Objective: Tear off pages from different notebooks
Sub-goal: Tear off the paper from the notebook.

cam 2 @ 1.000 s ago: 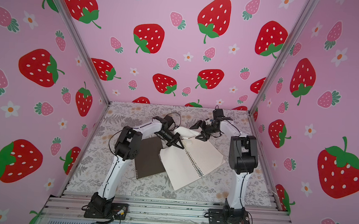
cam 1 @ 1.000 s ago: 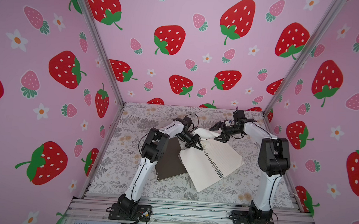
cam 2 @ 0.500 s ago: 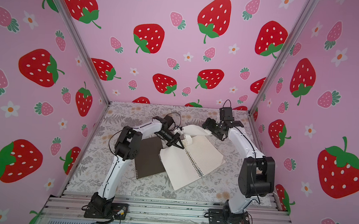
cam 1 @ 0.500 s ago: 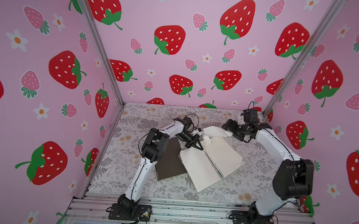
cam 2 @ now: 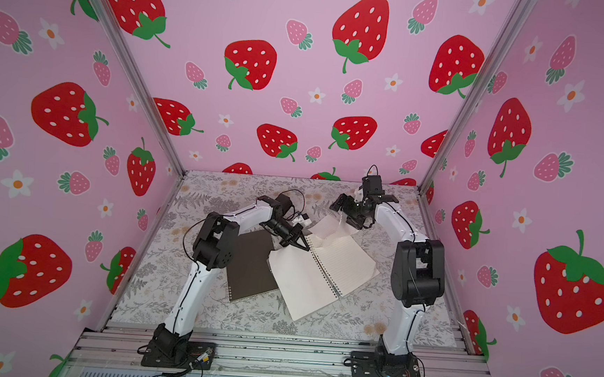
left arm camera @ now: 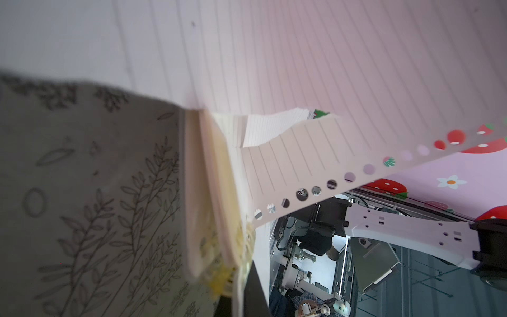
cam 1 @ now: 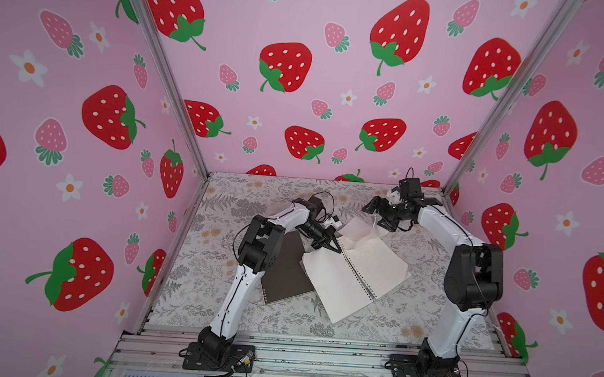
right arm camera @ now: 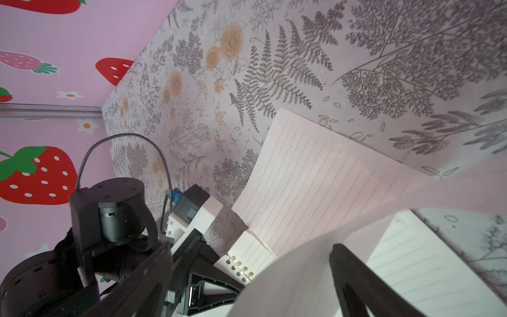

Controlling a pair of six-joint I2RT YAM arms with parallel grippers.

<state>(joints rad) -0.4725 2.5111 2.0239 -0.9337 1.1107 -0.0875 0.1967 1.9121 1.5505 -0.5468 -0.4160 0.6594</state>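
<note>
The cream notebook (cam 1: 330,286) (cam 2: 301,287) lies open mid-table, its lined sheets up. My left gripper (cam 1: 336,249) (cam 2: 305,248) is shut, its tip pressing down on the far end of the spiral. A loose white lined page (cam 1: 361,230) (cam 2: 328,227) (right arm camera: 315,178) curls up from the notebook's far edge. Its row of punched holes (left arm camera: 332,184) hangs free of the spiral. My right gripper (cam 1: 376,216) (cam 2: 343,214) (right arm camera: 251,255) hovers open above that page, and the sheet runs loosely between its fingers. The dark notebook (cam 1: 287,275) (cam 2: 251,266) lies shut to the left, partly under the cream one.
The floral table mat (cam 1: 215,263) (cam 2: 393,312) reaches pink strawberry walls on three sides. Aluminium rails (cam 1: 317,358) with both arm bases run along the front edge. The left arm's elbow (cam 1: 260,244) hangs over the dark notebook.
My right arm has swung out to the right and back, lifting away from the notebook. The page has come up off the spiral and curled. The left gripper has stayed put.
</note>
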